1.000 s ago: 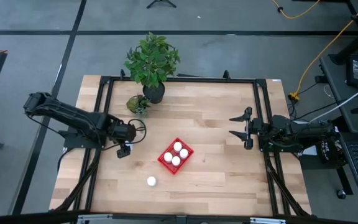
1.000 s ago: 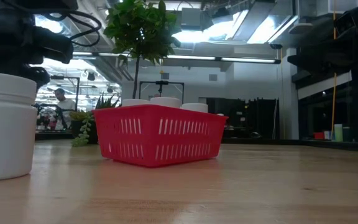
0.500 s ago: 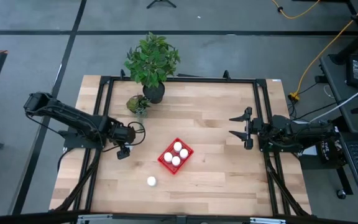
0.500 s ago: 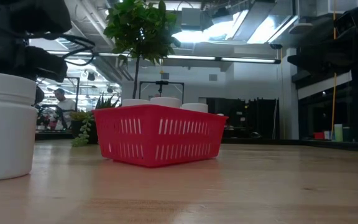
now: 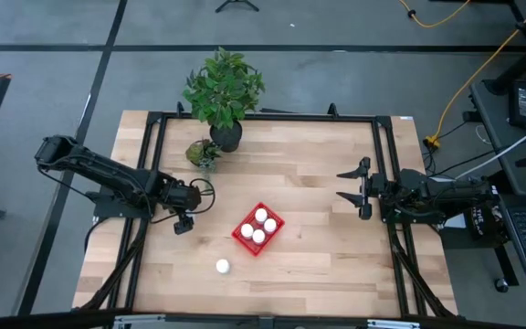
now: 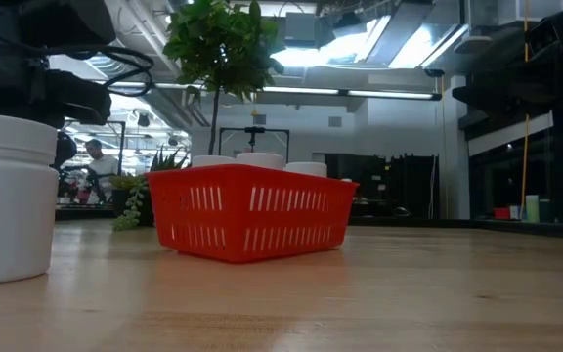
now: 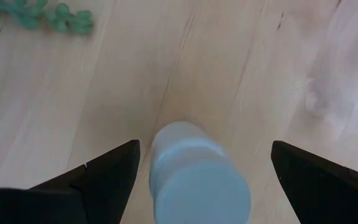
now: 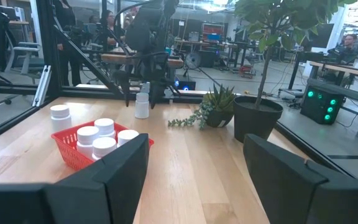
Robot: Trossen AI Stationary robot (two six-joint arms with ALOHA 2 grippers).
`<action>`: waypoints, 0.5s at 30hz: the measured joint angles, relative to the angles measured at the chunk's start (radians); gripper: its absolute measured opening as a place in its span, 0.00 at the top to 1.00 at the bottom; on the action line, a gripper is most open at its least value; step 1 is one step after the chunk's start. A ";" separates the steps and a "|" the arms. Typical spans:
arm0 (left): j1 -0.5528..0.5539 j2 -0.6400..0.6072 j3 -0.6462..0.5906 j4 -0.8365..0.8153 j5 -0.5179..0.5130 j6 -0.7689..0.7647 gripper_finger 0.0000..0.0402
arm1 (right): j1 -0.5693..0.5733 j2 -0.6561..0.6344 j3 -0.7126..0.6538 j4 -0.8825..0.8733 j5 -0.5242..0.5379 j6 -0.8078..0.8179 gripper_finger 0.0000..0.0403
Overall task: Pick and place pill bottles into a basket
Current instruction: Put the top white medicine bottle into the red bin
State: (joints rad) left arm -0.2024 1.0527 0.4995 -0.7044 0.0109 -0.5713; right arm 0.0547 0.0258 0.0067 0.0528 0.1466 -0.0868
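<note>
Left tool (image 5: 184, 222): it is at the left part of the light wooden tabletop (image 5: 318, 174), to the left of the basket. In the left wrist view its two dark fingers (image 7: 98, 177) stand wide apart on both sides of a small white cylindrical pill bottle with a white cap (image 7: 197, 174). They do not touch it, so the tool is released.
Bottle at the left tool: from the right wrist view this bottle (image 8: 142, 106) stands upright on the tabletop under the left arm, behind the basket.
Right tool (image 5: 352, 190): it waits at the right side of the tabletop, well apart from the basket. Its dark fingers (image 8: 114, 171) are spread and they hold nothing.
Basket: the small bright red rectangular plastic basket with latticed sides (image 5: 241, 236) lies near the middle of the tabletop, turned at an angle. It contains four white bottles (image 5: 259, 226), standing close together.
Loose bottle: one more white bottle (image 5: 222, 266) stands alone on the tabletop, near the front edge, beside the basket but not touching it. In the low view it is large at the left (image 6: 8, 196).
Plants: a green leafy plant in a dark pot (image 5: 224, 91) and a small trailing succulent (image 5: 203, 153) stand at the far edge of the tabletop.
Room: a person (image 8: 350, 43) sits in the room behind the tabletop.
</note>
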 joint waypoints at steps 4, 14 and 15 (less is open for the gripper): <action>0.000 0.000 0.000 -0.005 0.000 0.000 0.12 | 0.000 0.000 0.000 0.000 0.000 0.000 0.35; 0.000 0.000 0.000 -0.005 0.009 -0.001 0.29 | 0.000 0.000 0.000 0.000 0.000 0.000 0.35; 0.000 0.000 0.000 -0.005 0.008 -0.001 0.32 | 0.000 0.000 0.000 0.000 0.000 0.000 0.35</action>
State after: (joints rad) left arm -0.2024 1.0527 0.4995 -0.7097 0.0194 -0.5724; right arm 0.0544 0.0257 0.0067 0.0528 0.1467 -0.0871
